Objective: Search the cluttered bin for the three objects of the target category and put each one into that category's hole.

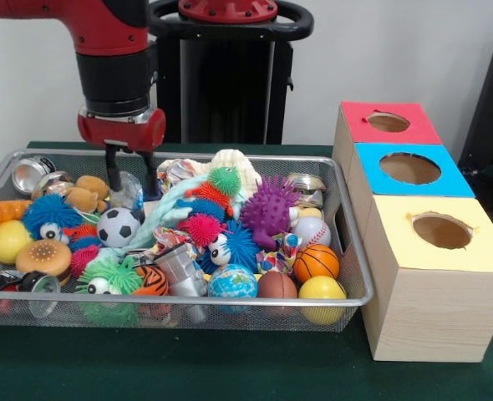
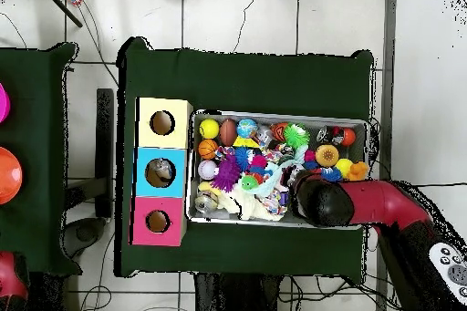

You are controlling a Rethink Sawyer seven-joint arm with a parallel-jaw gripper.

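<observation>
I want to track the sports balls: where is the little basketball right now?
In the front view the basketball lies in the bin near its front right corner, just below the baseball and above the yellow ball.

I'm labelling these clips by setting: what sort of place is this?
Probably a robotics lab test bench. A red arm's tool hangs over the bin of small toys on a green-covered table, beside three boxes with holes, such as the yellow-topped box. Tiled floor with loose cables.
</observation>
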